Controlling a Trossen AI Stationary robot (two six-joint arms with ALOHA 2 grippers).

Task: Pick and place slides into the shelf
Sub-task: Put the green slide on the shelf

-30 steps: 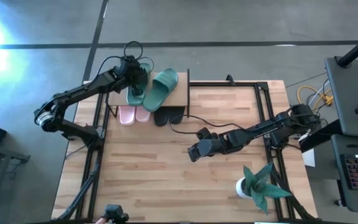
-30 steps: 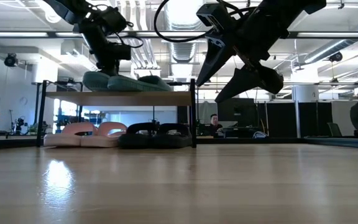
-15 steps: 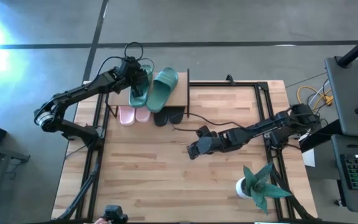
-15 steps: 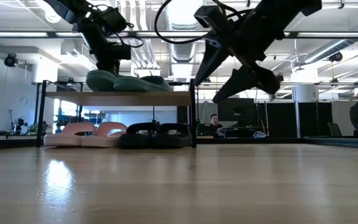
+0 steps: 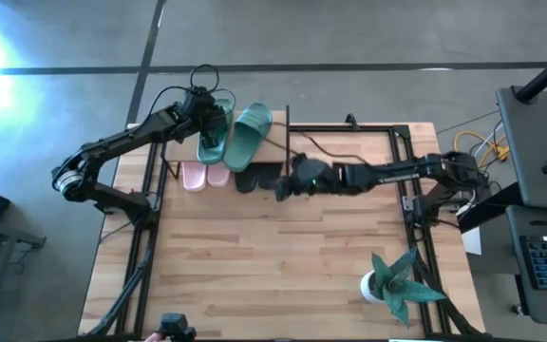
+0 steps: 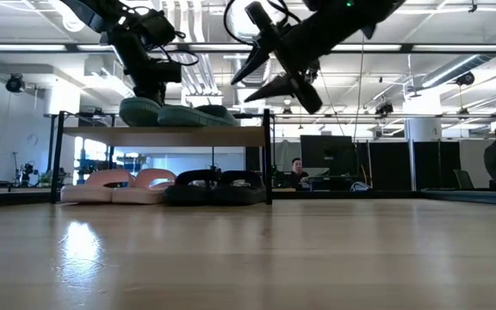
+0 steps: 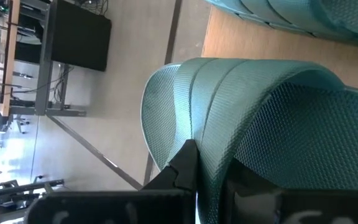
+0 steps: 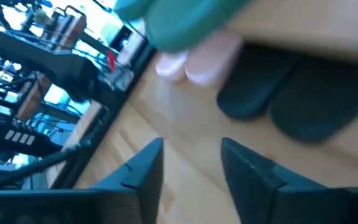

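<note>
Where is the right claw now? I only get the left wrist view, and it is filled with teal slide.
Observer: The right claw hangs in the air in front of the shelf's right end, near the black slides and higher than the top board.
Operator: Is it carrying anything?
Observer: No, its fingers are apart with nothing between them.
Operator: Is the second teal one on the shelf too?
Observer: Yes, the other teal slide lies on the top board right beside the teal slide that the left claw grips.
</note>
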